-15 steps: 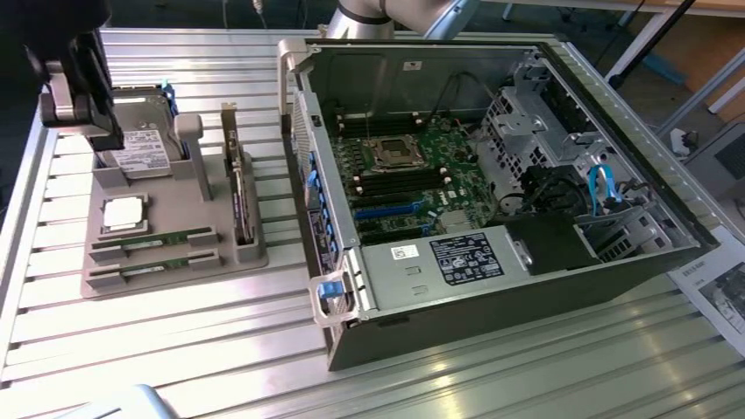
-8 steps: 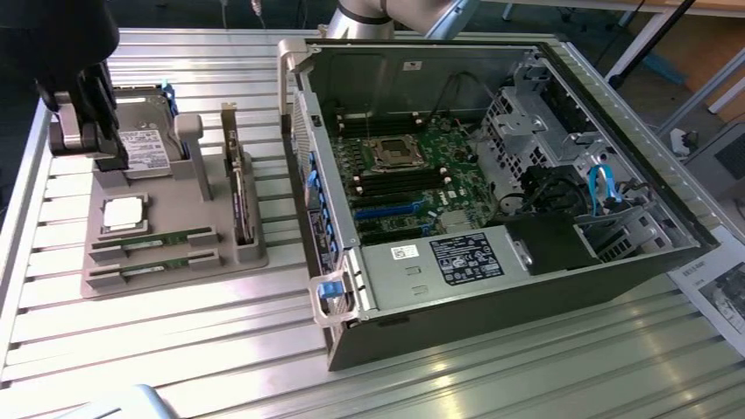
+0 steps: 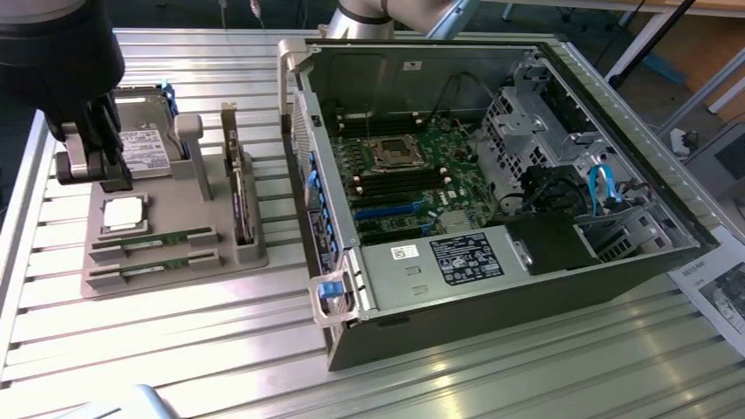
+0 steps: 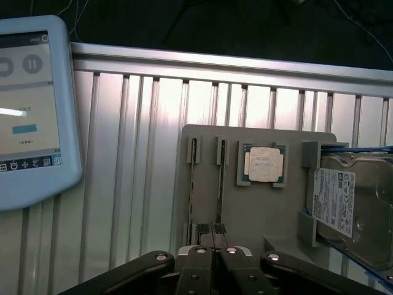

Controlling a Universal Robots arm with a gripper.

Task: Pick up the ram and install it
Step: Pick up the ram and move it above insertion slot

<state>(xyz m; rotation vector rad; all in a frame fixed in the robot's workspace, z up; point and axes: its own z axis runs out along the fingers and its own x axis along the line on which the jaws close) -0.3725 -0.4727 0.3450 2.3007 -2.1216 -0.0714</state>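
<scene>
Squinting at both views, what is hidden or cut off? — Operator

Your arm (image 3: 52, 52) is a dark mass that runs off the exterior view's upper left corner and covers part of the hard drive (image 3: 146, 147). In the wrist view the frame edge cuts off both the drive and your tablet (image 4: 31, 110). The memory sticks appear there only as thin edges, so you cannot read their chips. — Spotter

And the gripper? — Operator

Your gripper (image 4: 214, 246) (image 3: 93, 177) has its fingers pressed together with nothing between them (the wrist view shows them meeting). In the exterior view it hangs over the drive end of the grey tray (image 3: 174, 281). — Spotter

Where is the ram? — Operator

The ram (image 3: 152, 237) sits lengthwise in a slot at the tray's other end. Its twin (image 3: 149, 263) is in the slot just beside it, and both are well apart from the gripper. The square processor chip (image 3: 125, 212) lies between them and the drive. — Spotter

What else is around? — Operator

An expansion card (image 3: 239, 196) stands upright along the tray's side toward the exterior view's right. Past it the computer case (image 3: 396, 288) lies open with its motherboard (image 3: 407, 175) exposed. The case's wall stands between the tray and the board. The board's memory slots look empty. Everything rests on a slatted metal table (image 3: 174, 358). — Spotter
</scene>
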